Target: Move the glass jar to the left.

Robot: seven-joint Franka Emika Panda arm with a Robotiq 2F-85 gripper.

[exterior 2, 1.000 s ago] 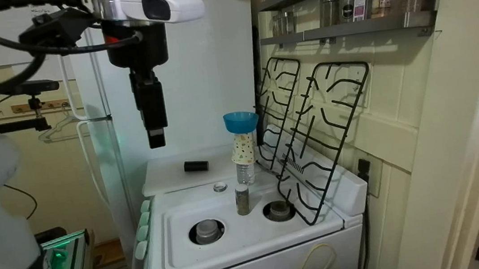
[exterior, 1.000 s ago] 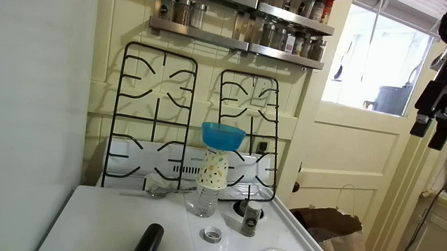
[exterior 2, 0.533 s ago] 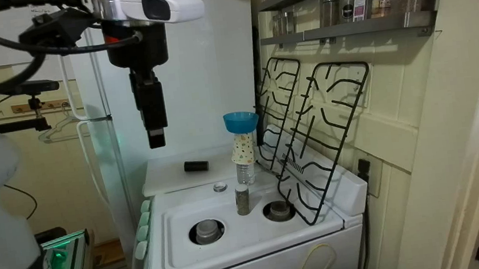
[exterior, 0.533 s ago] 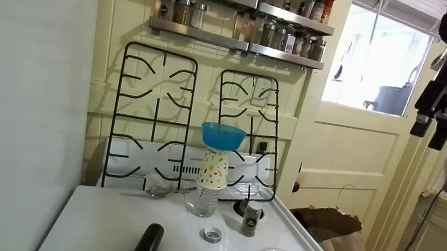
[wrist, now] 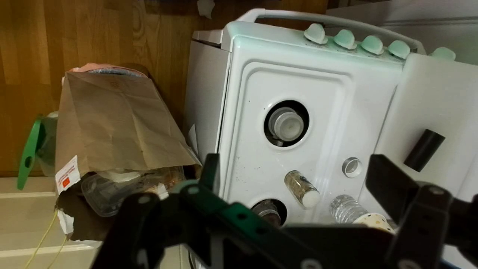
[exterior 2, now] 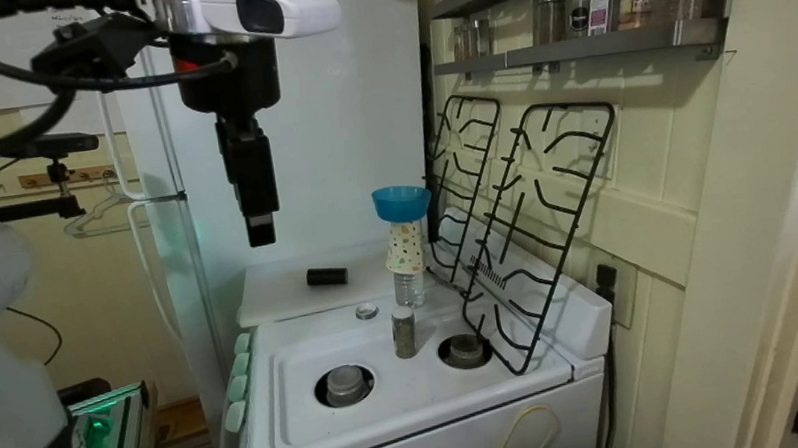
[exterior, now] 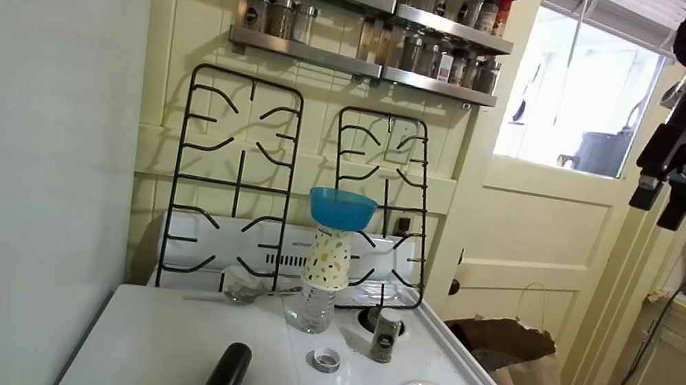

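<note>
white stovetop [exterior 2: 417, 383] bears the glass jar [exterior: 384, 340] upright, lid [exterior: 391, 315] topmost, long axis vertical, the empty fingers [wrist: 390, 186] spread wide.

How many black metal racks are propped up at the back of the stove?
2. In an exterior view, the left rack stands left of the blue bowl, and the right rack is partly behind it. Both show in both exterior views; I see no third.

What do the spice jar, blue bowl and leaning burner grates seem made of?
Spice jar: likely glass, clear and smooth, by its see-through wall; clear plastic remains possible.
Blue bowl: probably plastic, from its even colour and slight translucency.
Burner grates: probably metal, dark-finished, from their slim, stiff-looking bars; coated or bare, I can't tell.
</note>
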